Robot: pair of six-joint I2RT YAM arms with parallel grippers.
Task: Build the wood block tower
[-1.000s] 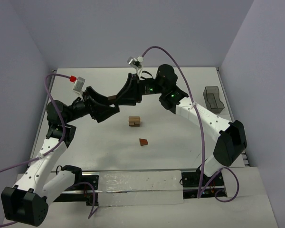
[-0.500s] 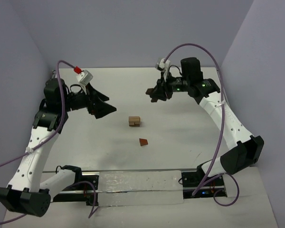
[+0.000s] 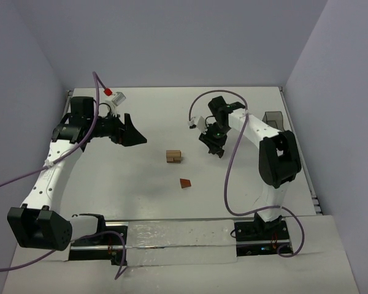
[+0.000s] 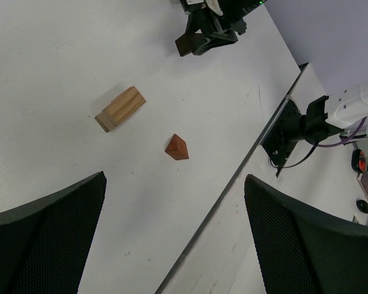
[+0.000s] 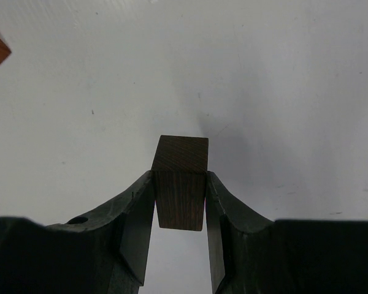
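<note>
Barely begun: tan blocks (image 3: 173, 157) placed, wedge (image 3: 184, 183) loose; your right jaws grip a dark block (image 5: 181, 184), left jaws wide.

From my station I counted one reddish-brown wedge (image 3: 184, 183), one dark brown block (image 5: 183, 156) and one small cluster of tan blocks (image 3: 173, 157), though I could not tell whether that cluster was two pieces or three. There was a single grey bin (image 3: 274, 127) as well. On the rig side I counted two arms, each with one gripper, so two in all: the left gripper (image 3: 135, 130) and the right gripper (image 3: 213, 146).
</note>
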